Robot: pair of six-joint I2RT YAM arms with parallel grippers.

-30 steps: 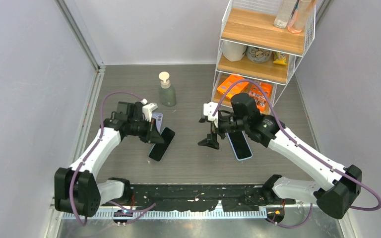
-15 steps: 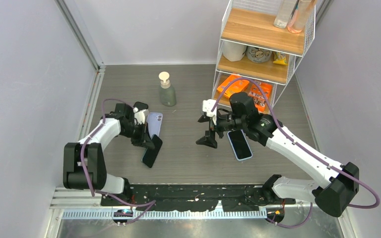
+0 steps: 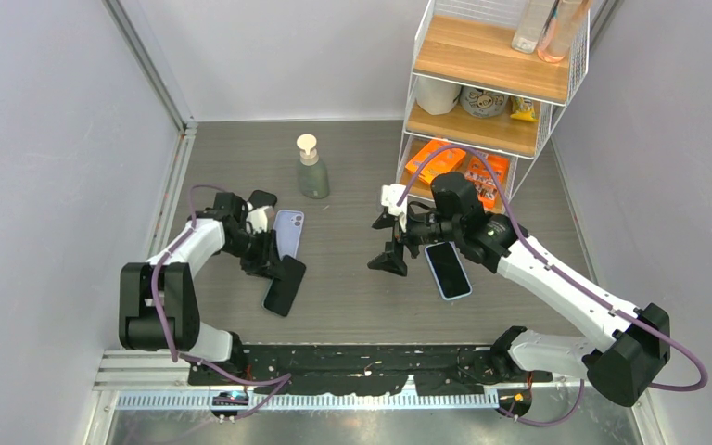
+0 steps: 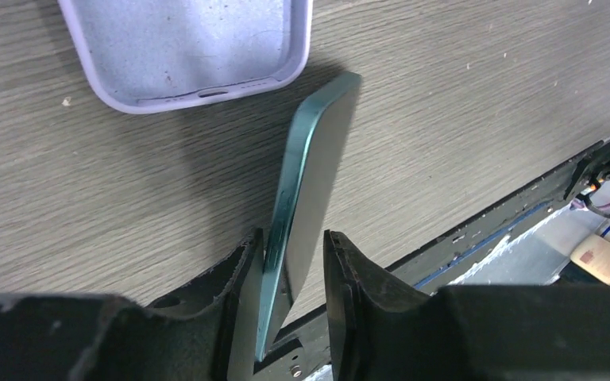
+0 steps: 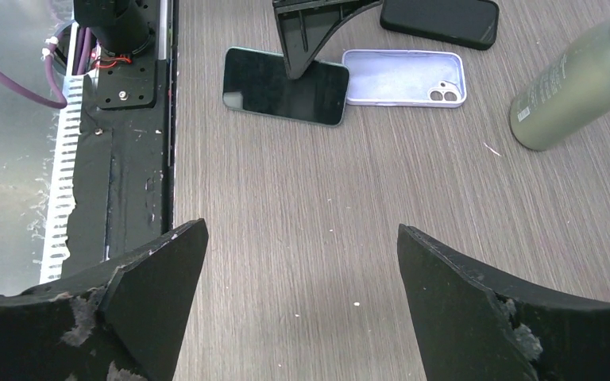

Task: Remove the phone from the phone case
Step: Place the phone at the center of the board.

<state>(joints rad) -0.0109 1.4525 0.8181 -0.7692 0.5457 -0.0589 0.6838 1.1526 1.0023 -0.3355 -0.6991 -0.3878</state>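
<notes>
The left arm is bending sharply at the elbow, and the left gripper (image 4: 290, 254) is straddling the near end of the dark, teal-edged phone (image 4: 318, 159), jaws barely parted; I cannot tell whether they are pinching it. The phone's far end is resting on the table (image 4: 87, 198) just beside the lilac case (image 4: 183, 48), which is lying empty, open side up. The right gripper (image 5: 300, 230) is hovering, spread wide, holding nothing.

Phone (image 3: 284, 286) nxt to case (image 3: 287, 232), L side
</notes>
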